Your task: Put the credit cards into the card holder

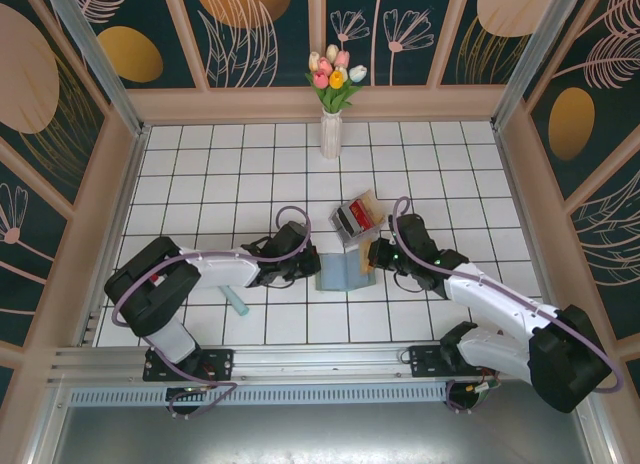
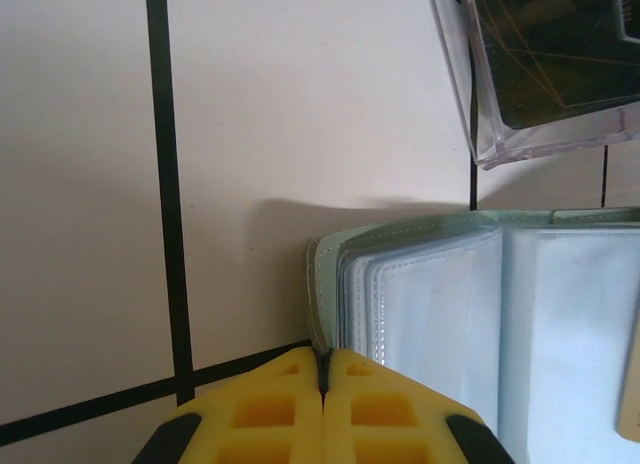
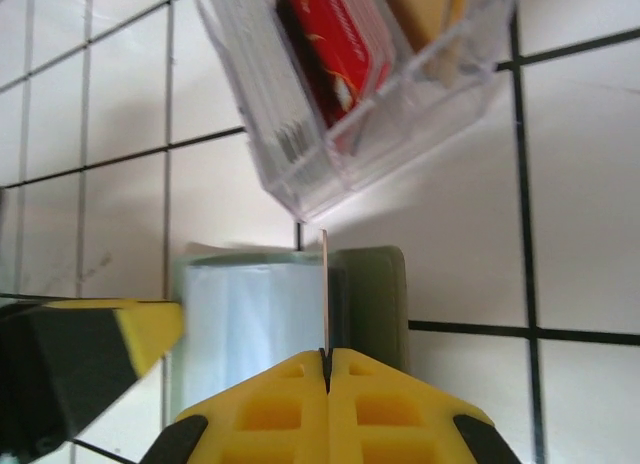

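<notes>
Risk, card entry: the held card (image 3: 324, 284) stood on edge over the open card holder (image 3: 250, 319). If it met a sleeve's lip and not the slot, it would likely bend or slide across the plastic.
Risk, holder shift: the card holder lay loose on the surface (image 1: 200, 174). A sideways push from the card could drag it or fold it shut if the left grip slipped.
Risk, collision: the two claws stood near each other over the holder, so a wide move could bring them into contact.
Left claw (image 2: 323, 356): fully closed, apparently pinching the left edge of the holder's green cover.
Right claw (image 3: 325, 356): fully closed on the thin card, seen edge-on.
Card holder: open flat between the claws, pale clear sleeves facing up.
Clear box (image 3: 300, 159): just beyond the holder, with a red card (image 3: 335, 44) and other credit cards inside.
Vase (image 1: 331, 134): far end, well apart.
</notes>
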